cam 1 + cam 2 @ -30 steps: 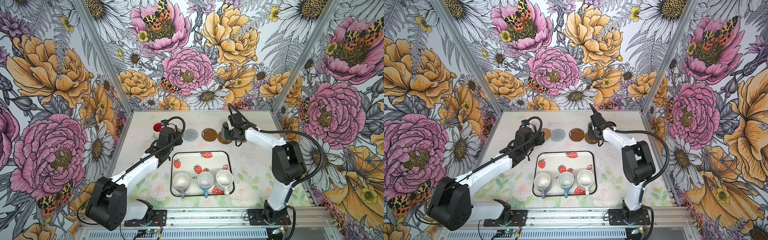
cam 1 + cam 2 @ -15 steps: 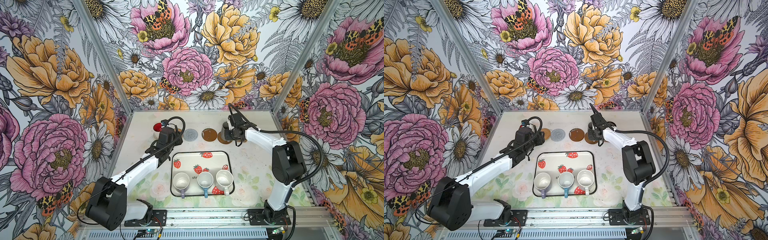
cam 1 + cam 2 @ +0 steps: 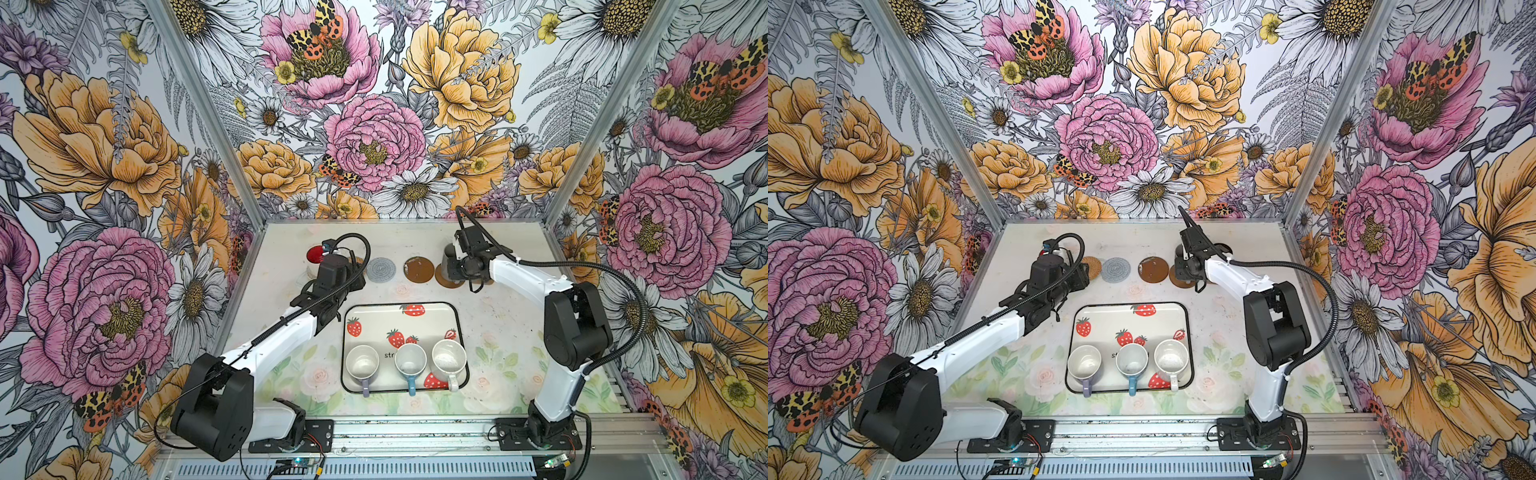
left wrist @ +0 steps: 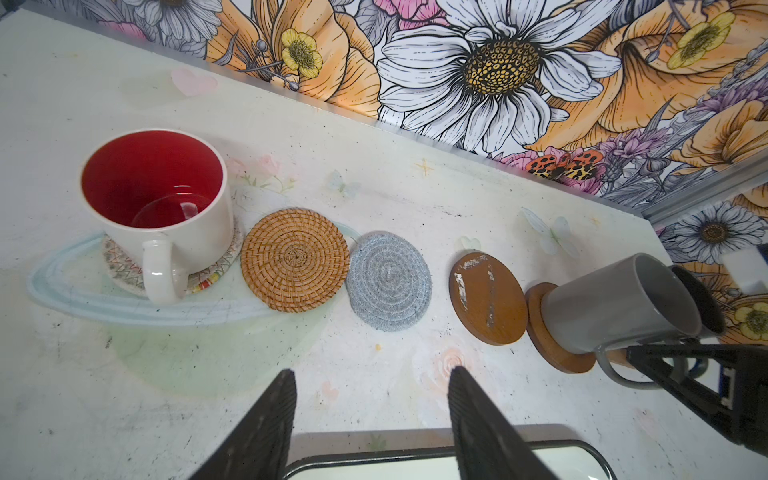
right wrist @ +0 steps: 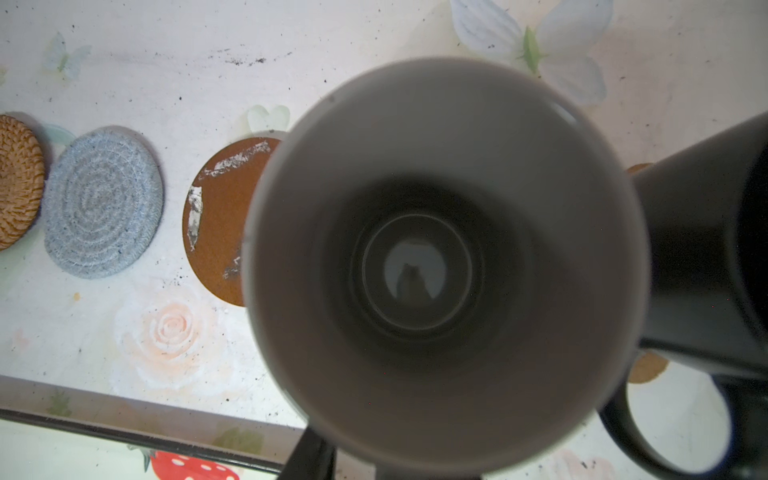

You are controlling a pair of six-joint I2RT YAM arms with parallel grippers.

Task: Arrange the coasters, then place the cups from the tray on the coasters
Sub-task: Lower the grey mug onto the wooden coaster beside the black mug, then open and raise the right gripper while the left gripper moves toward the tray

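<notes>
A row of coasters lies at the far side: one under the white cup with a red inside, then a tan woven one, a grey woven one and a bare brown disc. The grey cup stands upright on a second brown disc. My right gripper straddles its handle, open, with a sliver of table showing beside one finger. A black cup stands just beyond, on a tan coaster. My left gripper hangs open and empty between the coaster row and the tray.
On the tray's near half stand a lilac cup, a light blue cup and a speckled white cup, handles toward the front. Flowered walls close in the back and both sides.
</notes>
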